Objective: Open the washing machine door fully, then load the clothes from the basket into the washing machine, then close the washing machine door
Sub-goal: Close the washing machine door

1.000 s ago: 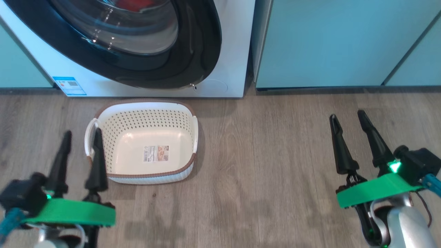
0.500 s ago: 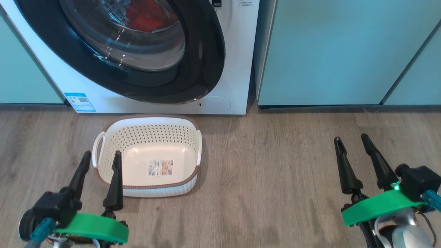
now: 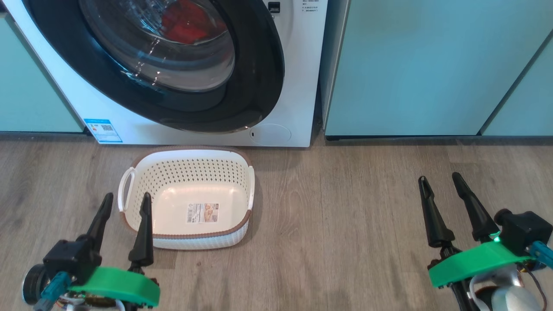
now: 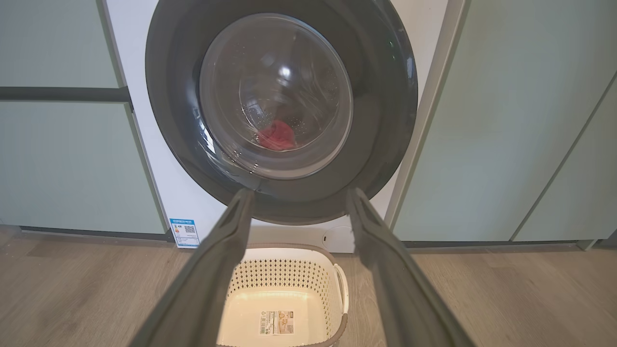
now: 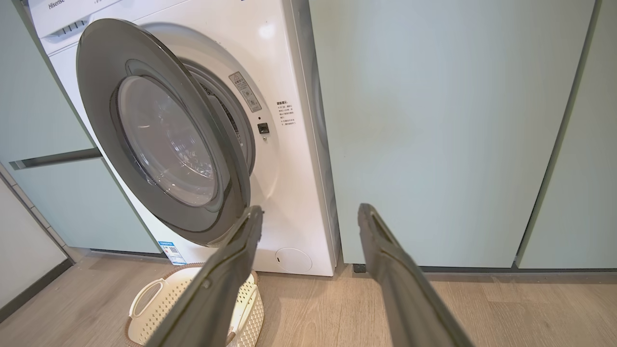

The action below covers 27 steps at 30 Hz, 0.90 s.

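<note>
Home laundry corner: washing machine (image 3: pixel 302 77) between teal cabinets (image 3: pixel 410 65).

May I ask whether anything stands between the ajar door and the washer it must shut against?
Nothing visible: the gap between the black-rimmed round door and the white washing machine looks free; the cream basket sits lower.

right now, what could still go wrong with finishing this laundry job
The round black-rimmed glass door stands ajar from the white washing machine, so it may stay unlatched unless pushed home. The empty cream perforated basket sits right below the door and could snag a low-swinging arm.
</note>
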Motion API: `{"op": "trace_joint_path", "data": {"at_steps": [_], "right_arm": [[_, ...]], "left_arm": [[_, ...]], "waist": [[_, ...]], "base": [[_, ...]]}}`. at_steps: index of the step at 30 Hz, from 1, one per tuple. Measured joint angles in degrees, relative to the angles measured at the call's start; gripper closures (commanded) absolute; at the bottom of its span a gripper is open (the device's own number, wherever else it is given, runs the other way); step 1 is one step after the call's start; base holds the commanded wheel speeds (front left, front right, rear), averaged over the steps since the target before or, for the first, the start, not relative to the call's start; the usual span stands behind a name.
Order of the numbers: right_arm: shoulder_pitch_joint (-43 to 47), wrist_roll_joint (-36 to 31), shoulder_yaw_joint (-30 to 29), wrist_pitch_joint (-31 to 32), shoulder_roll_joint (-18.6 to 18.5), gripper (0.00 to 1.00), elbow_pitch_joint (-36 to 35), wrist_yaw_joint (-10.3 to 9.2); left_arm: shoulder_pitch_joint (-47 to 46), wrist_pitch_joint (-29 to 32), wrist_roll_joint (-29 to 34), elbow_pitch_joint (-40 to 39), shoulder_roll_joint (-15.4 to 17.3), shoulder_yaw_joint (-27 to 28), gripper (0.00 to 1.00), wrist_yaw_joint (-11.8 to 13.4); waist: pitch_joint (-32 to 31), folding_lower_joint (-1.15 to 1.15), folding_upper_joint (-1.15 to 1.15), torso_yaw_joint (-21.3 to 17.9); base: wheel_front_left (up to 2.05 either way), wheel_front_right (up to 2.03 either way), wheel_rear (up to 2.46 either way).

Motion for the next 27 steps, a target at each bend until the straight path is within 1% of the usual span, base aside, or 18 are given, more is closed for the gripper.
{"op": "trace_joint_path", "data": {"at_steps": [19, 20, 21, 22, 27], "right_arm": [[0.01, 0.43, -0.56, -0.09, 0.03, 0.0, 0.05, 0.0], [0.02, 0.45, -0.74, -0.09, 0.04, 0.18, 0.05, 0.0], [0.02, 0.69, -1.0, -0.12, 0.05, 0.62, 0.05, 0.0], [0.02, 0.89, -1.27, -0.51, 0.07, 1.0, 0.02, 0.0], [-0.02, 0.83, -1.85, -0.66, 0.07, 1.0, -0.16, 0.0]], "left_arm": [[0.0, 0.75, 0.52, 0.2, 0.63, -1.41, 0.0, 1.01], [0.0, 0.82, 0.52, 0.19, 0.64, -1.46, 0.0, 1.01], [-0.01, 0.82, 0.52, 0.19, 0.65, -1.52, 0.0, 1.19], [-0.01, 0.82, 0.52, 0.18, 0.64, -1.55, 0.0, 1.31], [-0.08, 0.81, 0.52, -0.33, 0.65, -1.67, 0.0, 1.83]], "waist": [[-0.75, 0.0, 0.0, 0.22], [-0.75, 0.0, 0.0, 0.36], [-0.77, 0.0, 0.0, 0.51], [-0.77, 0.0, 0.0, 0.7], [-0.31, 0.0, 0.0, 2.53]], "base": [[0.0, 0.0, 0.0], [0.0, 0.0, 0.0], [0.0, 0.0, 0.0], [0.0, 0.0, 0.0], [0.0, 0.0, 0.0]]}}
